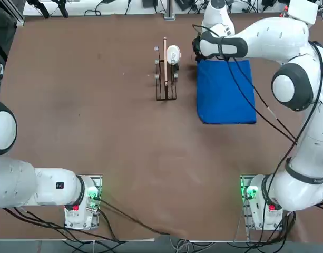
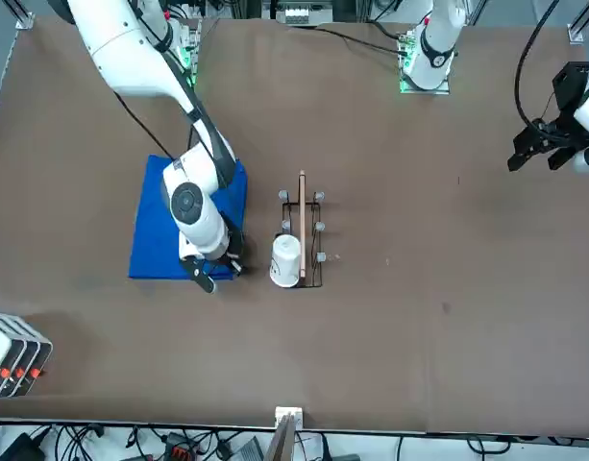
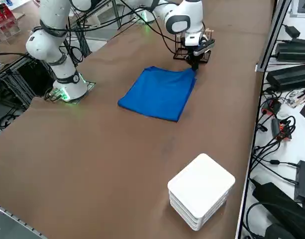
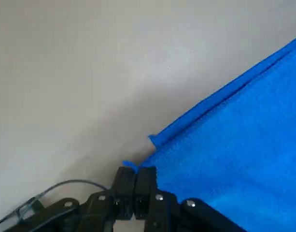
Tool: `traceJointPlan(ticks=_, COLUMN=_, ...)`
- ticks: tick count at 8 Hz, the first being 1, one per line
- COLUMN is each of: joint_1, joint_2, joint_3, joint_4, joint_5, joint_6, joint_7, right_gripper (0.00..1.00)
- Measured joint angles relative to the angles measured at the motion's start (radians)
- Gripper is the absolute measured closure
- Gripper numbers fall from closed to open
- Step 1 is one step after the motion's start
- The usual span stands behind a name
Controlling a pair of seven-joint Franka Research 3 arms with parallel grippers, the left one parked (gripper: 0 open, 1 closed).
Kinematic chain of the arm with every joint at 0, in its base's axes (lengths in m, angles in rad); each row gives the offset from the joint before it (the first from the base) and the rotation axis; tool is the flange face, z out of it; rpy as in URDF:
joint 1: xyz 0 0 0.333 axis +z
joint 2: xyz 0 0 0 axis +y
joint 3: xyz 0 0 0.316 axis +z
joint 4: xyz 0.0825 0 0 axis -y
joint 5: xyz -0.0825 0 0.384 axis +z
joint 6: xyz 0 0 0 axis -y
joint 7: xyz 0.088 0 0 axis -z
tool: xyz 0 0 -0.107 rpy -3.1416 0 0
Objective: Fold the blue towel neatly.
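The blue towel point(image 1: 227, 95) lies flat on the brown table as a rectangle in the far right part of the top view. It also shows in the front view point(image 2: 158, 235) and the right side view point(image 3: 159, 92). My right gripper point(image 4: 134, 175) is low at the towel's far corner, the one nearest the wire rack. Its fingers are pressed together, with a bit of blue cloth point(image 4: 234, 159) at their tips. Two layered edges of the towel meet at that corner. The gripper also appears in the front view point(image 2: 209, 279) and side view point(image 3: 194, 63).
A dark wire rack point(image 1: 165, 79) with a wooden rod stands just left of the towel, with a white cup point(image 1: 173, 54) at its far end, close to the gripper. A white stacked box point(image 3: 201, 191) sits at the table's right edge.
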Motion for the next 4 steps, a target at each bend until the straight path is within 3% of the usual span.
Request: traceJointPlan(ticks=4, joint_1=0.002, joint_2=0.036, joint_3=0.000, joint_4=0.046, joint_5=0.000, joint_6=0.000, joint_7=-0.025, right_gripper=0.98)
